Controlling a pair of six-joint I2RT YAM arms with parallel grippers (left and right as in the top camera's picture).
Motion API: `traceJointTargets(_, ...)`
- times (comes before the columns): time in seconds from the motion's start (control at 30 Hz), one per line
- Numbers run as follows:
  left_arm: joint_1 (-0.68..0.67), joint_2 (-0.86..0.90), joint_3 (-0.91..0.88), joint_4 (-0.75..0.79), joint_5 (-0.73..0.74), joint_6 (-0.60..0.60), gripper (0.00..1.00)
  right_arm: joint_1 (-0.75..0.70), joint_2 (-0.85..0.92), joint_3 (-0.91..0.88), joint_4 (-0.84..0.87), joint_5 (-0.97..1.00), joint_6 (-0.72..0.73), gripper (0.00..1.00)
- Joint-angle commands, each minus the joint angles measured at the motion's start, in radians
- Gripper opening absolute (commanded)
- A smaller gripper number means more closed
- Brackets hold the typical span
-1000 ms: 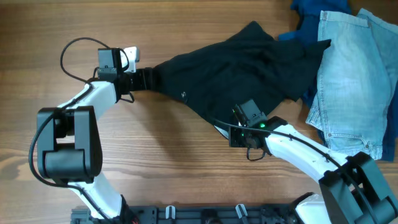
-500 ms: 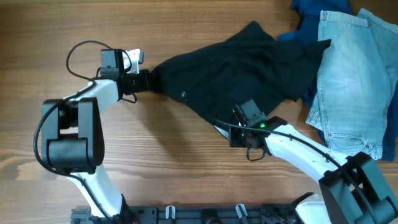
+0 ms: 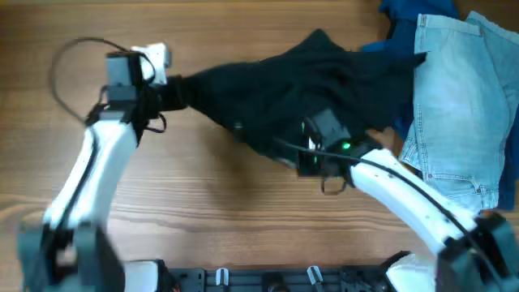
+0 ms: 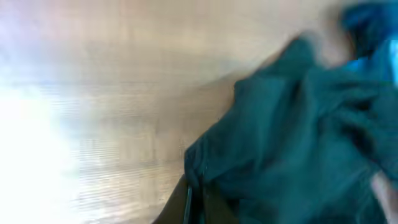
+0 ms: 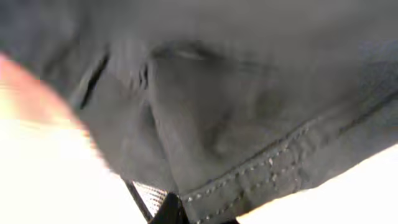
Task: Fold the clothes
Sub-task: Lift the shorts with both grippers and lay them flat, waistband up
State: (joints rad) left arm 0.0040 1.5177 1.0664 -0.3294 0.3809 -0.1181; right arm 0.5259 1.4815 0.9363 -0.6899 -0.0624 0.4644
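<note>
While the overhead view is smeared, the left jaws read as clamped on one corner of the black garment (image 3: 308, 81), and the cloth stretches away from them toward the right jaws. Those are closed on its stitched hem (image 5: 261, 171), with fabric bunched just above them. Between the two pairs of jaws the garment spans the wooden surface (image 3: 203, 211); whether it is lifted I cannot tell. Beyond the right jaws, at the garment's far end, lie a pale denim garment (image 3: 458, 105) and a blue cloth (image 3: 401, 16).
</note>
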Motion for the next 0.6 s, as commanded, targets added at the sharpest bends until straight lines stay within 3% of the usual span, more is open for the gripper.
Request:
traceJointTargets(0.0,0.001,-0.261,0.028,-0.043,-0.185,-0.005,0.04,-0.055,-0.125,0.189,-0.090,0.023,-0.103,0.04)
traceJointTargets(0.23,0.001,-0.629,0.031,-0.078,-0.271,-0.006,0.04,-0.194,-0.261,0.550,-0.304,0.057,-0.263,0.04)
traceJointTargets(0.4,0.001,-0.745,0.098,-0.155,-0.271,-0.008,0.04,-0.219,-0.295,0.776,-0.483,0.087,-0.313,0.04)
traceJointTargets(0.57,0.001,-0.810,0.300,-0.289,-0.270,-0.017,0.04,-0.219,-0.372,0.880,-0.585,0.086,-0.319,0.04)
